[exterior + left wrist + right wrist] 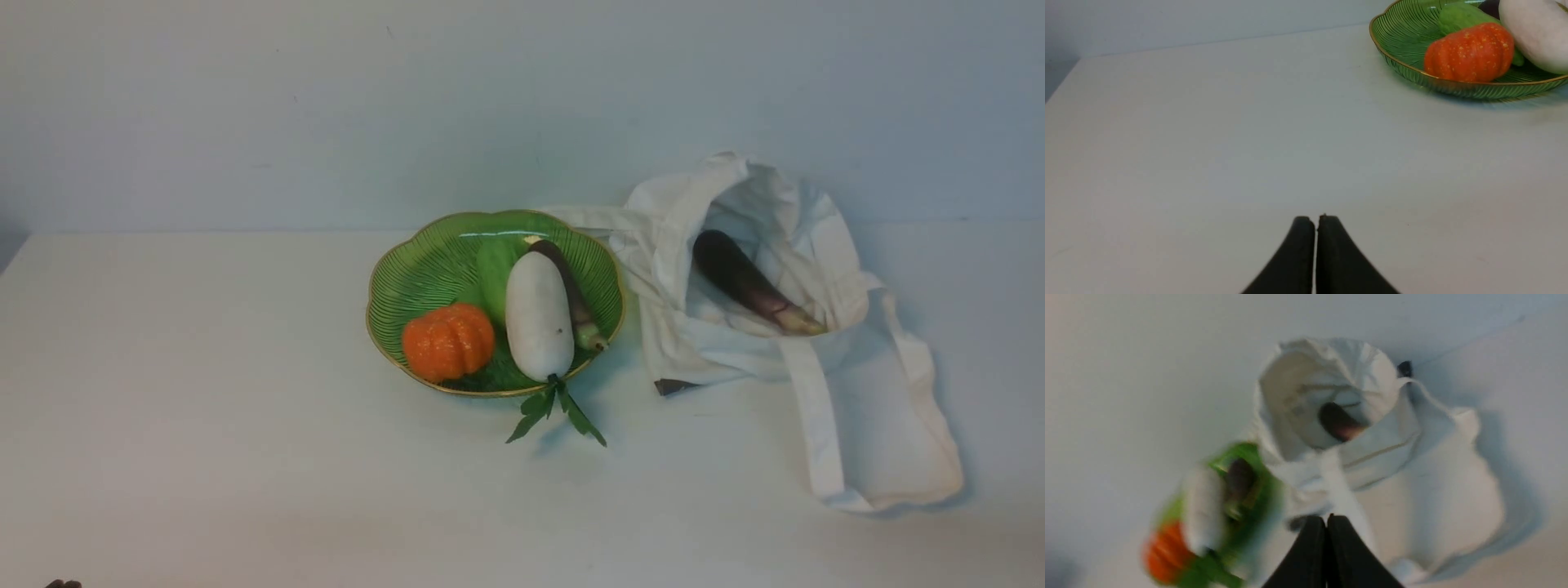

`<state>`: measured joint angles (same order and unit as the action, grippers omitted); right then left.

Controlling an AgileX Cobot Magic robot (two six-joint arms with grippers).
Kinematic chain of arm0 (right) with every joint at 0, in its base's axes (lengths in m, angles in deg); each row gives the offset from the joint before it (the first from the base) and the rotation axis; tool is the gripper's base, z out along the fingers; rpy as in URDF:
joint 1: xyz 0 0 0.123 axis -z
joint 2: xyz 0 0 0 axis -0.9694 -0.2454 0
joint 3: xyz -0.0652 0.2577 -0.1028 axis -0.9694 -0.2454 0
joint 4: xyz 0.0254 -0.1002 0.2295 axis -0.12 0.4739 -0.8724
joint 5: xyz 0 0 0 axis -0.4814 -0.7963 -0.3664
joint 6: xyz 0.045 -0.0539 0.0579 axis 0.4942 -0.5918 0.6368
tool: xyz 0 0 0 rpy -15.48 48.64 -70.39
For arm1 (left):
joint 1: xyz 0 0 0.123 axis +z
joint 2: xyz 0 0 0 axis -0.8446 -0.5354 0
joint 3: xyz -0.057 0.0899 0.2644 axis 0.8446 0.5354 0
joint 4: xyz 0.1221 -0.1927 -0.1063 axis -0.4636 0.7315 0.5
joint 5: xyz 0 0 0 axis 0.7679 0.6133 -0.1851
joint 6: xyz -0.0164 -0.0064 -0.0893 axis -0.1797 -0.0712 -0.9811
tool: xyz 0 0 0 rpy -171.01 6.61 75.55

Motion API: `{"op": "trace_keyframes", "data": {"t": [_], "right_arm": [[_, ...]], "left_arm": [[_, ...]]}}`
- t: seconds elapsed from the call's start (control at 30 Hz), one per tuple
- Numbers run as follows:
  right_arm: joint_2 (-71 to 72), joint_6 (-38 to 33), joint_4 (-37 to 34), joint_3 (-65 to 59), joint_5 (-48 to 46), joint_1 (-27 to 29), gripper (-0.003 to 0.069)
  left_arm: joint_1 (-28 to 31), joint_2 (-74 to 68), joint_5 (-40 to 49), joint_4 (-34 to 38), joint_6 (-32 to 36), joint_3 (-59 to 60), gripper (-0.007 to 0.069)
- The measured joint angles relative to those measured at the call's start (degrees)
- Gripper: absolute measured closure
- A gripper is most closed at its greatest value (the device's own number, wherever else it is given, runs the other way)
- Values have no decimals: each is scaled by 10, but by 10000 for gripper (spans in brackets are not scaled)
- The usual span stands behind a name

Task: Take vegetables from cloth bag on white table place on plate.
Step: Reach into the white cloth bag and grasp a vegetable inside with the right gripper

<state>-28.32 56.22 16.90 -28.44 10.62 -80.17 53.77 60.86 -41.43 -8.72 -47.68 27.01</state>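
Lying inside the open cloth bag (865, 425), just right of the plate (408, 278) on the white table (204, 408), the tan-tipped eggplant (751, 282) points its stem near-right. Both the left gripper (1316, 222) and the right gripper (1326, 520) are clenched, empty.

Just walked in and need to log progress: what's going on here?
A two-arm robot is moving vegetables from a cloth bag to a green plate. Right now nothing is held: the left gripper is shut over bare white table, and the right gripper, also shut, points toward the bag. The plate already carries an orange pumpkin, a white radish and a dark eggplant. One purple eggplant with a tan stem lies in the bag's open mouth.
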Motion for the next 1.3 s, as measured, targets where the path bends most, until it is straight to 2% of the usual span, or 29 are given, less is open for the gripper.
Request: {"op": "trace_keyframes", "data": {"t": [0.03,0.1,0.23,0.43,0.5,0.57,0.6,0.67,0.8,0.97,1.13,1.3], "right_arm": [[0,32,-77,0,10,0,674],[0,51,-157,0,19,0,674],[0,58,-210,0,35,0,674],[0,-2,-216,13,42,0,674],[0,-95,-212,63,56,0,674],[0,-135,-207,87,61,0,674],[-5,-197,-200,124,65,0,674],[-26,-267,-193,163,68,0,674],[-108,-356,-192,204,44,0,674],[-221,-393,-187,218,-6,0,674],[-423,-424,-176,261,-61,0,671],[-579,-466,-180,343,-80,-4,631]], "left_arm": [[0,0,0,0,0,0,629],[0,0,0,0,0,0,629],[0,0,0,0,0,0,629],[0,0,0,0,0,0,629],[0,0,0,0,0,0,629],[0,0,0,0,0,0,629],[0,0,0,0,0,0,629],[0,0,0,0,0,0,629],[0,0,0,0,0,0,629],[0,0,0,0,0,0,629],[0,0,0,0,0,0,629],[0,0,0,0,0,0,629]]}}
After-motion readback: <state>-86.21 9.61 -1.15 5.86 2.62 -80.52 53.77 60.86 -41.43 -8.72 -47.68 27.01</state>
